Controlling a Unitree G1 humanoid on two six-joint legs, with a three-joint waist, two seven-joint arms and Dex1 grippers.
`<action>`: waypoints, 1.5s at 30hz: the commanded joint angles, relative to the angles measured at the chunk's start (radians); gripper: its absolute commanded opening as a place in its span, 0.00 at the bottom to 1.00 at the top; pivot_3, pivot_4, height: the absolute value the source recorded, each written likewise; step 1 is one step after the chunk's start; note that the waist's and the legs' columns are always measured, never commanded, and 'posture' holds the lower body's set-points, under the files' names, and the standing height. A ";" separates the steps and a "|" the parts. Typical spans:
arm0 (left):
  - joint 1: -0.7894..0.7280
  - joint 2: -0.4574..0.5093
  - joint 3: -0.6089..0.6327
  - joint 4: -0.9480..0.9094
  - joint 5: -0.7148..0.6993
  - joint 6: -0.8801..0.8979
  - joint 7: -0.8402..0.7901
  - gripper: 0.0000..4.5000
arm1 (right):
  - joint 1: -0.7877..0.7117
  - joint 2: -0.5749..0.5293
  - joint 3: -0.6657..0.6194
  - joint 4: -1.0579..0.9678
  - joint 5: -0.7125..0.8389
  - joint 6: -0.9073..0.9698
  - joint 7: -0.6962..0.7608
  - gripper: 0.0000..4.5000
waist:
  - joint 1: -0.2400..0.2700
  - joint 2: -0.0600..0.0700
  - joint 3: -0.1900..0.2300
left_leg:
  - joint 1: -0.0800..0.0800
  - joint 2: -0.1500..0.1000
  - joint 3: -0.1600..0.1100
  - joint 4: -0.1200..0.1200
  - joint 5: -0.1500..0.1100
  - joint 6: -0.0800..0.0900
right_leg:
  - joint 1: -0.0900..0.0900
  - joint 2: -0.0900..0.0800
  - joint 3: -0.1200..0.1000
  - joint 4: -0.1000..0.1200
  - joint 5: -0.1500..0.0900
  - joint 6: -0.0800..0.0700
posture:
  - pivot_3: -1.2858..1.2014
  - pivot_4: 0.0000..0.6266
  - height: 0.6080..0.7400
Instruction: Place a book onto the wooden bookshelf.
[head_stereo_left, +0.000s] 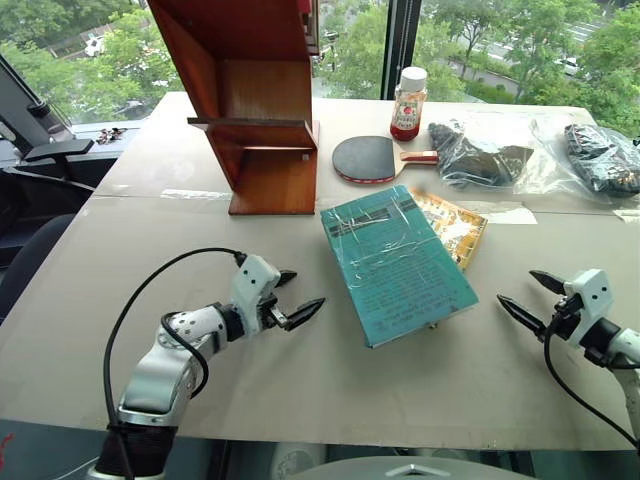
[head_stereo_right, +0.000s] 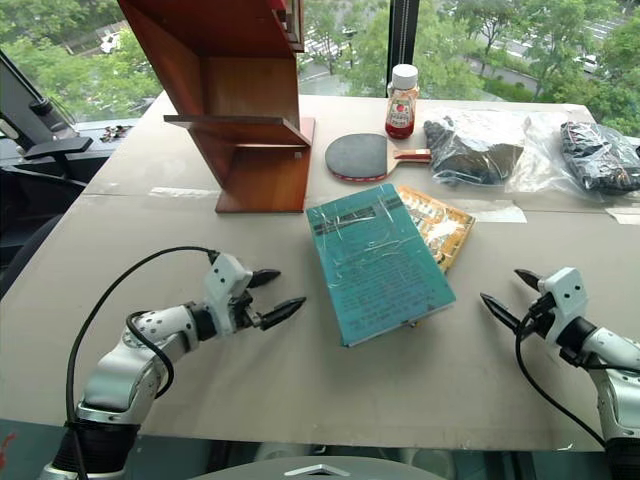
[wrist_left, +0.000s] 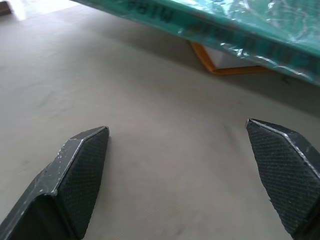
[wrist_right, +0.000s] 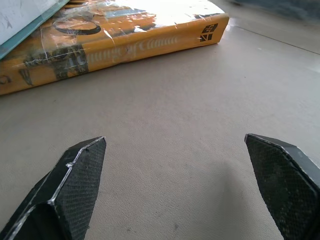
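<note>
The glossy, plastic-wrapped teal book (head_stereo_left: 398, 262) lay flat over a yellow book (head_stereo_left: 455, 226); the varnished wooden bookshelf (head_stereo_left: 250, 100) stood far left. Both the left gripper (head_stereo_left: 297, 296) and the right gripper (head_stereo_left: 528, 299) hovered, jaws wide and empty.

The teal book's (wrist_left: 235, 30) spine edge bears dark letters, seemingly "MIRA". The yellow book's (wrist_right: 125, 42) spine print is only partly readable; the bottle's (head_stereo_left: 407, 103) label stays unreadable.
</note>
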 joint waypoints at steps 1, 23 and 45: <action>-0.002 -0.007 -0.009 -0.080 -0.052 0.084 0.015 1.00 | 0.020 -0.033 -0.053 -0.073 0.036 0.013 0.013 0.98 | -0.001 0.000 0.000 | 0.000 0.000 0.000 0.000 0.000 0.000 | 0.000 0.000 0.000 0.000 0.000 -0.001 | 0.52 0.24 1.00; -0.117 -0.527 0.318 0.114 -1.061 0.999 0.696 1.00 | 0.287 -0.118 -0.219 -0.482 0.273 0.194 0.147 0.98 | 0.001 -0.003 0.002 | -0.001 -0.001 -0.005 0.006 0.000 0.000 | 0.003 0.000 -0.002 0.001 -0.001 0.003 | 0.52 0.24 1.00; -0.135 -0.309 0.083 0.129 -1.523 0.714 0.959 0.02 | 0.238 -0.160 -0.294 -0.620 0.618 0.402 0.215 1.00 | 0.003 -0.004 0.002 | -0.001 -0.001 -0.005 0.006 0.000 0.000 | 0.003 0.000 -0.002 0.000 0.001 -0.002 | 0.52 0.24 1.00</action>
